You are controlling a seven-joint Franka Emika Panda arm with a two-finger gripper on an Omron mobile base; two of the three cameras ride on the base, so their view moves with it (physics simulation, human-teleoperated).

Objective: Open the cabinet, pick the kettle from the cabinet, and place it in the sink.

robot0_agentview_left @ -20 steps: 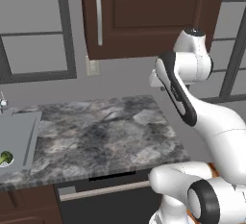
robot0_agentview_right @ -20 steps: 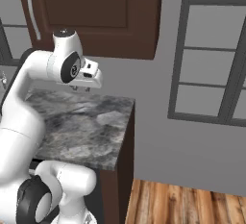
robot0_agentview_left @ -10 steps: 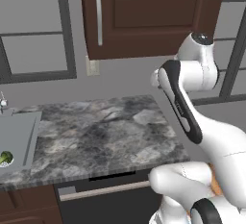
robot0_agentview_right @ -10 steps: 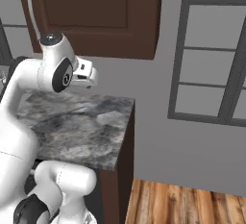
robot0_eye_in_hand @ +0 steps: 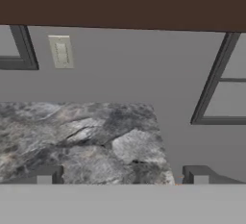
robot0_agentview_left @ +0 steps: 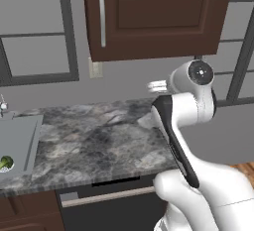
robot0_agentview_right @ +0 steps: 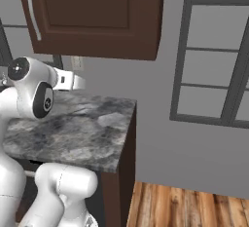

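Note:
The dark brown cabinet (robot0_agentview_left: 158,12) hangs on the wall above the counter, and its door is closed. A long silver handle (robot0_agentview_left: 101,14) runs down the door's left side. The kettle is hidden. At the far left, the grey sink (robot0_agentview_left: 20,136) is set into the marbled counter. My gripper (robot0_agentview_left: 153,85) hovers over the counter's right part, below the cabinet (robot0_agentview_right: 92,16) and well right of the handle, pointing at the wall. In the hand view my gripper (robot0_eye_in_hand: 122,175) is open, its fingertips (robot0_eye_in_hand: 48,174) far apart with nothing between them. The cabinet's underside (robot0_eye_in_hand: 120,2) runs across the top.
A green broccoli piece (robot0_agentview_left: 5,162) lies in the sink. A wall outlet (robot0_agentview_left: 95,67) sits below the cabinet's left corner. Windows flank the cabinet. The counter (robot0_agentview_right: 97,128) ends at its right edge (robot0_agentview_right: 131,123), with wooden floor (robot0_agentview_right: 194,206) beyond it.
My arm's upper joint has come down a little. The hand has shifted slightly left below the cabinet. The cabinet door has stayed closed.

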